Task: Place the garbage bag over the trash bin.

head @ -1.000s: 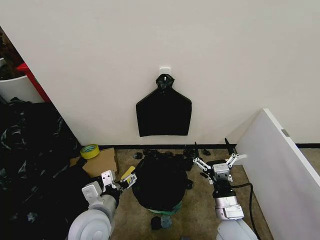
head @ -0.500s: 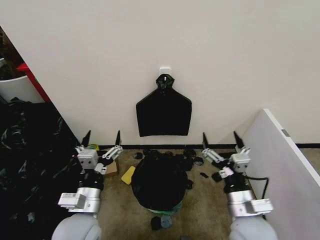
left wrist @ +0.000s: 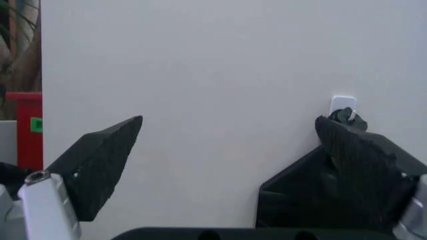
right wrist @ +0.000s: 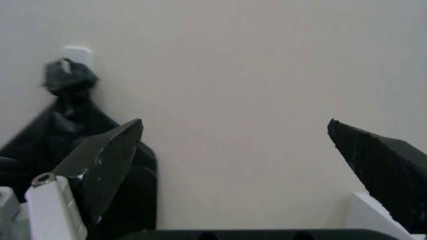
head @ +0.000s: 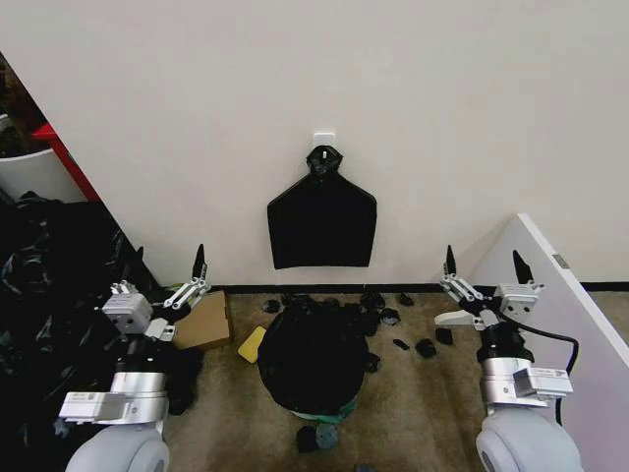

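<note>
— So, the grippers?
— Left gripper (head: 169, 278) and right gripper (head: 484, 268) have swung up and outward, fingers spread, empty.
— The garbage bag (head: 313, 356)?
— Draped over the trash bin (head: 324, 414) between them; probably done.

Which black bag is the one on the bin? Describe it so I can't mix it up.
Find the black bundle hanging on the wall hook; the garbage bag sits on the floor directly below, between the open left gripper and right gripper. It is rounded, dome-like, unlike that flat bundle.
</note>
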You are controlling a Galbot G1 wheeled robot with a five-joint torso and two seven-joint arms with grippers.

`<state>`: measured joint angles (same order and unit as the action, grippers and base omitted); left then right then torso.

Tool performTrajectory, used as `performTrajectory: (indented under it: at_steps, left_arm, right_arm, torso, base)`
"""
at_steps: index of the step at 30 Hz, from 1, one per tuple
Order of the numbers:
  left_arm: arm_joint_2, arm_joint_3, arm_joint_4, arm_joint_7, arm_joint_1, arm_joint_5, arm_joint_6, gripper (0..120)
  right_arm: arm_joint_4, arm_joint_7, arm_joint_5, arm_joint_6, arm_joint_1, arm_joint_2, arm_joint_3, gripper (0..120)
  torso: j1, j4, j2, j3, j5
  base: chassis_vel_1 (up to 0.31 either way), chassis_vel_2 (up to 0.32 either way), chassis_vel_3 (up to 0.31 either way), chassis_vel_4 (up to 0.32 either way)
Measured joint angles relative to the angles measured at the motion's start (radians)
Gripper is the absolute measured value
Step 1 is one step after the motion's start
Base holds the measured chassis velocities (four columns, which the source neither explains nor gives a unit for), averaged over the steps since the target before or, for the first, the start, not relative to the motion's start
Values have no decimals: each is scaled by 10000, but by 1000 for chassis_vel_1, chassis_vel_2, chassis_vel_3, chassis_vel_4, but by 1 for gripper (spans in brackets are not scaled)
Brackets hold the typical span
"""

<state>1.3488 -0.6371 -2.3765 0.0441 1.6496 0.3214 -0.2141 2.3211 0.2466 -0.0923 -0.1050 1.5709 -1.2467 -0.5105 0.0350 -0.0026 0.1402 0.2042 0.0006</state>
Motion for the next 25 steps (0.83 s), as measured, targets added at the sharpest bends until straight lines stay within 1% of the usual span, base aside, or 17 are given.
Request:
performTrajectory:
  at_steps: [3, 7, 16, 22, 25]
  left_arm:
    - [92, 192, -55, 53, 105, -156, -57, 100]
    - [299, 565, -165, 290, 243, -499, -92, 100]
    - [453, 661, -506, 365, 488, -639, -85, 100]
    - [720, 682, -695, 397, 666, -735, -83, 100]
    - [801, 668, -883, 429, 786, -750, -83, 100]
  right_arm:
    - [-71, -321, 30, -340, 58, -23, -119, 100]
    - [-102, -436, 85, -597, 189, -118, -212, 100]
    - [109, -400, 53, -525, 412, -181, -197, 100]
    - [-57, -430, 84, -549, 463, -151, -118, 100]
    - [-26, -524, 204, -558, 472, -337, 73, 100]
  torso:
    - [0, 0, 0, 0, 0]
    - [0, -1, 0, 0, 1]
    - [0, -1, 0, -1, 2]
    - [0, -1, 0, 0, 2]
    - [0, 0, 0, 0, 2]
  base:
    - [0, 0, 0, 0]
    - [0, 0, 0, 0]
    - [0, 0, 0, 0]
    - [0, 0, 0, 0]
    - [0, 0, 0, 0]
